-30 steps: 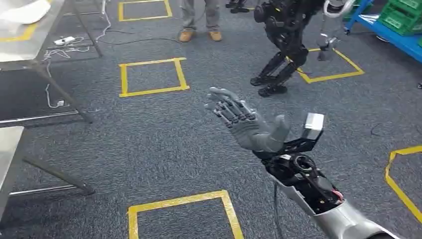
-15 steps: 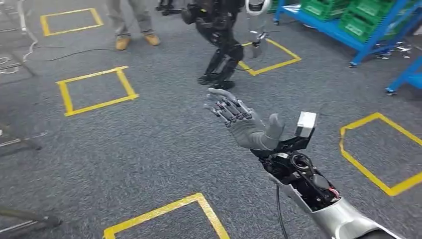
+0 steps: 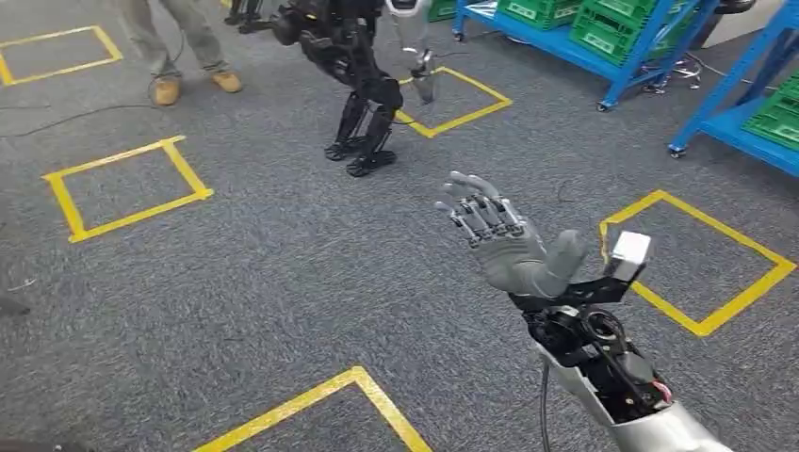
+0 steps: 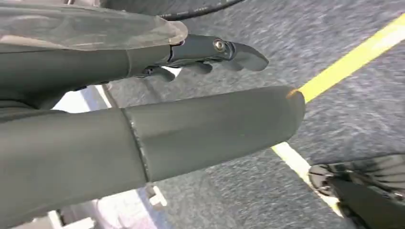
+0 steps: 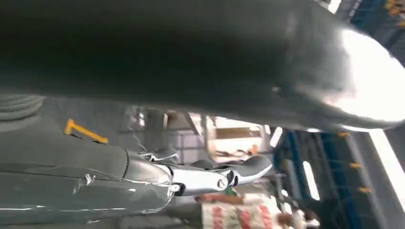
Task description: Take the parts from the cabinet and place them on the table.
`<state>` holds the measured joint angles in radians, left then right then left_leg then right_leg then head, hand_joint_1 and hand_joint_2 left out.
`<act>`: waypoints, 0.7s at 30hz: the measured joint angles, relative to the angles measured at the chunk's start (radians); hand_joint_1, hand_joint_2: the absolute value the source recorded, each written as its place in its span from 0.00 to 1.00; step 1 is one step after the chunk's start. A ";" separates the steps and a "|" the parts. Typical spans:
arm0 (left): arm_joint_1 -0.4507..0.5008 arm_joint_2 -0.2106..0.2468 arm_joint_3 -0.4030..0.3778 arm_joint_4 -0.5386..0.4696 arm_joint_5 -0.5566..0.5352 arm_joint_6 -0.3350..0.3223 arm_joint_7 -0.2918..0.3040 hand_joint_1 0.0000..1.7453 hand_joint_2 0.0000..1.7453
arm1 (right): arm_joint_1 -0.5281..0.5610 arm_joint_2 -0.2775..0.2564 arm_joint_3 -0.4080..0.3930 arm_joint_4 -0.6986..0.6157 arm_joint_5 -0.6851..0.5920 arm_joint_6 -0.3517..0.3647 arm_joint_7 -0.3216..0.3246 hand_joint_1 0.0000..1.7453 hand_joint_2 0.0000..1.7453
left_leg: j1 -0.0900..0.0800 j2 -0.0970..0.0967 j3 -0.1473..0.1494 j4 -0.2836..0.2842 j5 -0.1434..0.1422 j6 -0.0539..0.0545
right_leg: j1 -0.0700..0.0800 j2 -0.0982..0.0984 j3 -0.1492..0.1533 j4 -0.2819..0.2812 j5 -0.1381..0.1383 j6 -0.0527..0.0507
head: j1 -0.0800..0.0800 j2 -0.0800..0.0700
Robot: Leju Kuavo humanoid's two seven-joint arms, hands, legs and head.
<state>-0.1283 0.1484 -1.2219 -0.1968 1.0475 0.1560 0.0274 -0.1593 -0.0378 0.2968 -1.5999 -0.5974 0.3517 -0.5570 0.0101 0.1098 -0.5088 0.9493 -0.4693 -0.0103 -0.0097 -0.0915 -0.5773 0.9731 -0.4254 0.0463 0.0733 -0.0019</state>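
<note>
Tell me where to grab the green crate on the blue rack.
Probably the top rim of the green crate on its long aisle-facing wall, coming from the front. That ribbed side is exposed, while a slanted post of the blue rack crosses its right end. The right hand is open, well short of it.

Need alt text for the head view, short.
The robot's right hand is raised palm-up, fingers spread, holding nothing, over grey carpet marked with yellow tape squares. Beyond stand another black humanoid robot, a person's legs and blue racks of green bins.
</note>
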 joint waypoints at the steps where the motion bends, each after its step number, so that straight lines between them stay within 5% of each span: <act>1: -0.001 0.002 0.000 0.000 -0.003 0.001 -0.005 0.00 0.00 | 0.006 0.000 -0.004 -0.002 0.003 0.000 0.000 0.00 0.00 | 0.000 0.007 0.002 -0.003 0.000 -0.002 | -0.006 0.019 -0.003 0.006 0.001 -0.019 | -0.010 0.000; 2: -0.005 0.002 0.000 0.000 -0.005 0.002 -0.009 0.00 0.00 | 0.013 0.000 -0.009 -0.005 0.005 -0.001 -0.001 0.00 0.00 | -0.001 0.021 0.007 -0.005 -0.002 -0.007 | 0.000 0.030 -0.006 0.007 -0.001 -0.024 | -0.023 0.000; 4: -0.009 0.004 0.000 0.000 -0.010 0.003 -0.011 0.00 0.00 | 0.022 0.000 -0.017 -0.016 0.009 -0.011 0.000 0.00 0.00 | 0.007 0.037 0.015 -0.005 -0.013 -0.022 | 0.000 0.059 0.002 0.001 0.002 -0.043 | -0.022 0.000; 5: -0.009 0.009 0.000 0.000 -0.011 0.003 -0.009 0.00 0.00 | 0.023 0.000 -0.019 -0.023 0.017 -0.014 -0.002 0.00 0.00 | 0.013 -0.026 0.010 0.022 -0.034 -0.024 | -0.001 0.074 0.003 -0.001 0.003 -0.047 | -0.030 0.000; 6: -0.010 0.011 0.000 0.000 -0.011 0.003 -0.003 0.00 0.00 | 0.023 0.000 -0.019 -0.028 0.026 -0.016 -0.002 0.00 0.00 | 0.013 -0.068 -0.019 0.085 -0.069 -0.022 | -0.001 0.084 0.003 -0.001 0.004 -0.052 | -0.037 0.000; 8: -0.007 0.019 0.000 0.000 -0.011 0.003 0.016 0.00 0.00 | 0.033 0.000 -0.019 -0.030 0.037 -0.018 -0.003 0.00 0.00 | 0.009 -0.099 -0.113 0.264 -0.140 -0.018 | 0.002 0.112 0.003 -0.001 0.003 -0.060 | -0.054 0.000; 10: -0.004 0.026 0.000 0.000 -0.015 0.003 0.029 0.00 0.00 | 0.045 0.000 -0.019 -0.030 0.037 -0.019 -0.005 0.00 0.00 | 0.003 -0.104 -0.169 0.336 -0.136 -0.009 | 0.008 0.147 0.004 0.000 0.002 -0.061 | -0.058 0.000; 11: -0.003 0.028 0.000 0.000 -0.018 0.005 0.037 0.00 0.00 | 0.048 0.000 -0.019 -0.030 0.036 -0.019 -0.009 0.00 0.00 | 0.001 -0.107 -0.161 0.298 -0.100 -0.003 | 0.010 0.164 0.006 0.000 0.002 -0.061 | -0.058 0.000; 13: -0.004 0.035 0.000 0.000 -0.023 0.006 0.045 0.00 0.00 | 0.054 0.000 -0.019 -0.029 0.035 -0.016 -0.021 0.00 0.00 | -0.002 -0.129 -0.097 0.133 -0.001 0.012 | 0.010 0.195 0.010 0.000 0.002 -0.061 | -0.060 0.000; 14: -0.005 0.040 0.000 0.000 -0.026 0.006 0.046 0.00 0.00 | 0.057 0.001 -0.019 -0.026 0.036 -0.010 -0.033 0.00 0.00 | -0.002 -0.185 -0.061 0.043 0.036 0.019 | 0.008 0.207 0.010 0.000 0.002 -0.061 | -0.061 0.000; 15: -0.006 0.042 0.000 0.000 -0.029 0.006 0.049 0.00 0.00 | 0.058 0.002 -0.019 -0.023 0.037 -0.008 -0.041 0.00 0.00 | 0.000 -0.196 -0.052 0.017 0.026 0.017 | 0.014 0.220 0.005 0.003 0.001 -0.058 | -0.062 0.000; 18: -0.015 0.046 0.000 0.000 -0.035 0.006 0.061 0.00 0.00 | 0.072 0.002 -0.022 -0.016 0.044 -0.003 -0.056 0.00 0.00 | -0.007 -0.165 -0.045 0.014 0.026 0.019 | 0.005 0.252 0.001 -0.003 0.003 -0.045 | -0.061 0.000; 19: -0.017 0.045 0.000 0.000 -0.037 0.006 0.066 0.00 0.00 | 0.078 0.002 -0.026 -0.016 0.047 -0.002 -0.058 0.00 0.00 | 0.000 -0.149 -0.040 0.000 0.032 0.026 | 0.011 0.256 -0.003 -0.002 0.002 -0.039 | -0.060 0.000; 21: -0.015 0.050 0.000 0.000 -0.040 0.004 0.073 0.00 0.00 | 0.085 0.002 -0.035 -0.016 0.061 -0.002 -0.059 0.00 0.00 | -0.001 -0.126 -0.032 -0.011 0.035 0.034 | 0.022 0.136 -0.028 0.067 -0.055 -0.028 | -0.041 0.000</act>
<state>-0.1432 0.1980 -1.2222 -0.1972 1.0079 0.1599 0.1002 -0.0745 -0.0359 0.2613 -1.6159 -0.5364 0.3494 -0.6157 0.0093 -0.0159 -0.5404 0.9384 -0.4341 0.0241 0.0125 0.0440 -0.6055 1.0399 -0.4807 0.0181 0.0319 -0.0019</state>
